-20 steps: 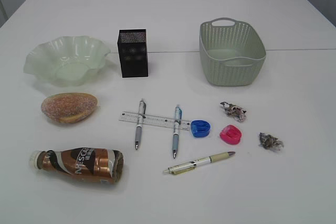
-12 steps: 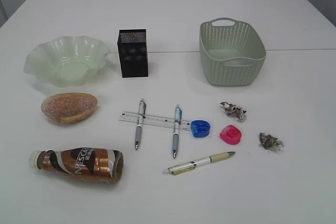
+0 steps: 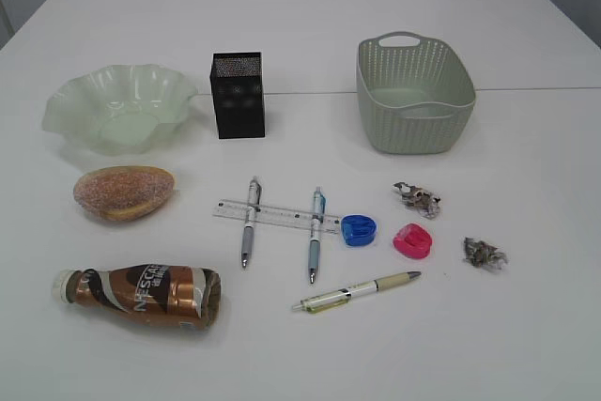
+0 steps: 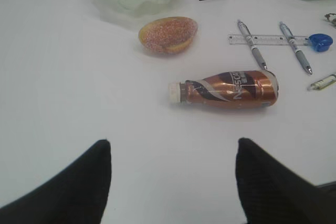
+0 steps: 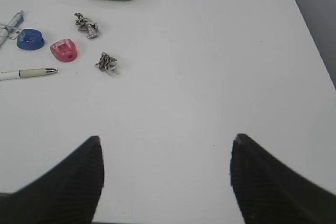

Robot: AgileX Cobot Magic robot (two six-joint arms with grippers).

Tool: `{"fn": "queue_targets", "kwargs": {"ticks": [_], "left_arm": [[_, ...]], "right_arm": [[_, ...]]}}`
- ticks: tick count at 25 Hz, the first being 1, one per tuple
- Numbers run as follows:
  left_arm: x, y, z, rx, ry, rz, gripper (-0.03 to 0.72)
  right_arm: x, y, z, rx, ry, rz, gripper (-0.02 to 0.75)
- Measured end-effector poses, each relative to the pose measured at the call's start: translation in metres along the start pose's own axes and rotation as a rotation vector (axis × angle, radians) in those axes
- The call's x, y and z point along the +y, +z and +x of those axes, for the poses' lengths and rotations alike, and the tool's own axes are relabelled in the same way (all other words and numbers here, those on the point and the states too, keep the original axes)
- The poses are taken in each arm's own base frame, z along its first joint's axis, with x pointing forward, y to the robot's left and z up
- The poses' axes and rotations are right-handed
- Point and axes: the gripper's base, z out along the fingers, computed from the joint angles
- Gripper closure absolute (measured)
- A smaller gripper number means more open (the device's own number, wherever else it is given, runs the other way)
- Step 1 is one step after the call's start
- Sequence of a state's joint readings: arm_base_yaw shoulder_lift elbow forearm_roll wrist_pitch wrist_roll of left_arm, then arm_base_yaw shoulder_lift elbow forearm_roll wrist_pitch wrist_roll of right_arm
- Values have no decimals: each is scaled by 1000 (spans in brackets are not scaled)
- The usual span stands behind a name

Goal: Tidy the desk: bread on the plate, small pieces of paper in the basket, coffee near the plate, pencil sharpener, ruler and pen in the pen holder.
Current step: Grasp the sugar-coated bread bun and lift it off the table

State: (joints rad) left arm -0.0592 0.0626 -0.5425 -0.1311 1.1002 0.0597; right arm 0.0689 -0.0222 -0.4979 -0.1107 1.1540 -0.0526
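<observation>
— On the desk nothing has shifted: bread at nine o'clock, outside the plate.
— Both our fingers hang released, so we haven't started.

Pale green plate and basket, black pen holder, copper-brown coffee bottle.

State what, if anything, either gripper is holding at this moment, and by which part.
Nothing is held. The left gripper and the right gripper are both open above bare table; the coffee bottle lies untouched ahead of the left one.
</observation>
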Motion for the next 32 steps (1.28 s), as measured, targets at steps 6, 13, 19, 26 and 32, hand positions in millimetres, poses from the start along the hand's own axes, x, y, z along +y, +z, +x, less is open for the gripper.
{"fn": "queue_targets", "kwargs": {"ticks": [6,13,19,26,32], "left_arm": [[4,5,-48,84,10,-35,146],[8,30,-98,192,8,-44,146],[12,66,-121,355,-3,-43,146],[20,104,-155,469,17,-78,146],[25,137,-182,556,17,-82,146]], "right_arm": [[0,0,0,0,0,0,186],[0,0,0,0,0,0,186],[0,0,0,0,1,-3,186],[0,0,0,-2,4,-1,186],[-2,0,0,-1,2,21,186]]}}
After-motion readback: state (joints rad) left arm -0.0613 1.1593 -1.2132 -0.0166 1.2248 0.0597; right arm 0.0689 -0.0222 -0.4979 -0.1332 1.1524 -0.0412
